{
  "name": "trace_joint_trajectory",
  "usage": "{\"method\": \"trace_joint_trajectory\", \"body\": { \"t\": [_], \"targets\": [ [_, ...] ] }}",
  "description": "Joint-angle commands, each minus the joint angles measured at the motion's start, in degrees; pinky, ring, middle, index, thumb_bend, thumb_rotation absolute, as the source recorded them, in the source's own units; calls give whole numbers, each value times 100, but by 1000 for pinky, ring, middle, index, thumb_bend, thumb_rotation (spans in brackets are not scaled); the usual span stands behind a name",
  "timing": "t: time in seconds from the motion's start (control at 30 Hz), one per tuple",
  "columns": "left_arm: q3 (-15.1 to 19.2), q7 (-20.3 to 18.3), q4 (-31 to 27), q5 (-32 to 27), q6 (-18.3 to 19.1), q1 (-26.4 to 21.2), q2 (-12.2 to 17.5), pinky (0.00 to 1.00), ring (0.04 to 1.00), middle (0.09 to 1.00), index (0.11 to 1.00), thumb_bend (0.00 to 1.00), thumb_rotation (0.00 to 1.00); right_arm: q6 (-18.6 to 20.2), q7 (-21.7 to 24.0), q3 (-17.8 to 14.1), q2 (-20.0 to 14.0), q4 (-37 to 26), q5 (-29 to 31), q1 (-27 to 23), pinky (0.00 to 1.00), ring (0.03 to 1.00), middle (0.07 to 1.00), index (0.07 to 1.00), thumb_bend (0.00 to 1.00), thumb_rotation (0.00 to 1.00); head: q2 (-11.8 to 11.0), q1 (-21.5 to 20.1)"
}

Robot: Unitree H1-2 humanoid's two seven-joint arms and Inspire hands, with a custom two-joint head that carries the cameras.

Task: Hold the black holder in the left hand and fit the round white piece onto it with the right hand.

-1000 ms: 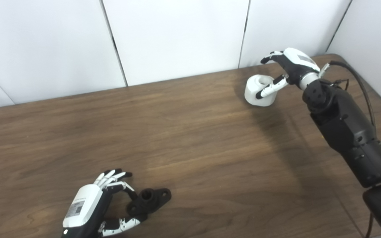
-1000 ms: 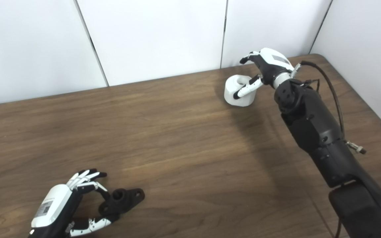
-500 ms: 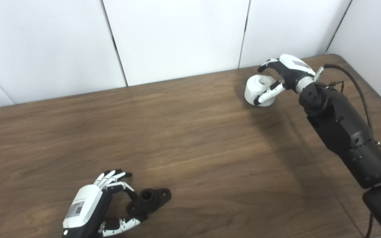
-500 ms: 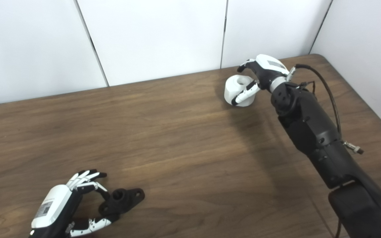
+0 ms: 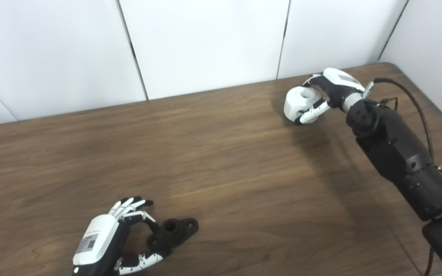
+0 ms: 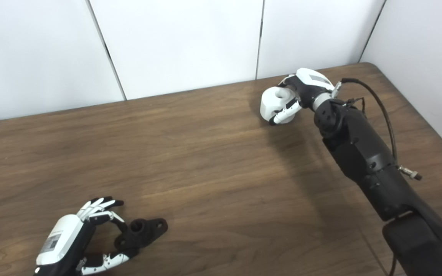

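The round white plastic piece (image 5: 299, 104) sits near the far right corner of the brown wooden surface (image 5: 221, 161). My right hand (image 5: 330, 92) has just come down and closed around it, so I think I can lift it soon. The black holder with two ears (image 5: 173, 232) lies near the front left edge. My left hand (image 5: 119, 239) curls around one end, still not lifting. A small label on that hand is too tiny to read.
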Motion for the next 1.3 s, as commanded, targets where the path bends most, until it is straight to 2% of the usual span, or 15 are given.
{"method": "trace_joint_trajectory", "body": {
  "t": [0.0,0.13,0.17,0.2,0.23,0.27,0.37,0.53,1.0,1.1,1.27],
  "targets": [
    [-42,-216,39,64,111,255,57,943,922,846,492,500,62,-178,-165,-88,-199,-140,-37,-214,975,1000,928,710,871,290,6,3],
    [-44,-235,10,79,119,265,52,943,920,845,492,500,61,-338,-464,-267,-102,-112,53,-169,889,969,901,669,880,257,15,13],
    [-44,-242,2,85,126,264,50,945,921,845,492,500,62,-389,-577,-339,-62,-109,100,-147,835,954,877,613,849,206,15,13],
    [-44,-250,-7,86,134,263,48,946,921,844,492,500,62,-446,-690,-398,-28,-110,137,-123,830,953,875,608,845,201,15,13],
    [-43,-255,-13,87,140,264,45,946,920,845,492,500,62,-494,-784,-443,0,-108,161,-105,820,947,862,538,656,168,15,13],
    [-44,-259,-17,91,146,264,42,946,920,845,492,500,62,-541,-864,-467,18,-108,167,-89,817,944,855,514,592,155,6,6],
    [-51,-254,-23,104,140,261,37,944,919,844,492,500,61,-696,-1101,-486,43,-108,141,-48,817,923,825,488,533,141,9,10],
    [-40,-229,-26,109,131,257,22,937,921,847,492,500,62,-852,-1321,-472,34,-88,108,-10,808,903,802,482,525,135,8,15],
    [-16,-177,24,81,115,217,-88,928,917,840,492,501,60,-1083,-1373,-445,-41,-64,68,81,797,891,798,483,525,133,26,119],
    [-27,-228,5,115,168,192,-142,933,919,840,492,501,61,-1106,-1221,-380,-114,-424,-18,167,787,893,799,483,525,133,67,262],
    [-114,-354,-26,267,307,113,-250,937,919,843,493,500,62,-959,-716,-293,-203,-1445,-107,361,775,884,786,483,525,134,158,696]
  ]
}}
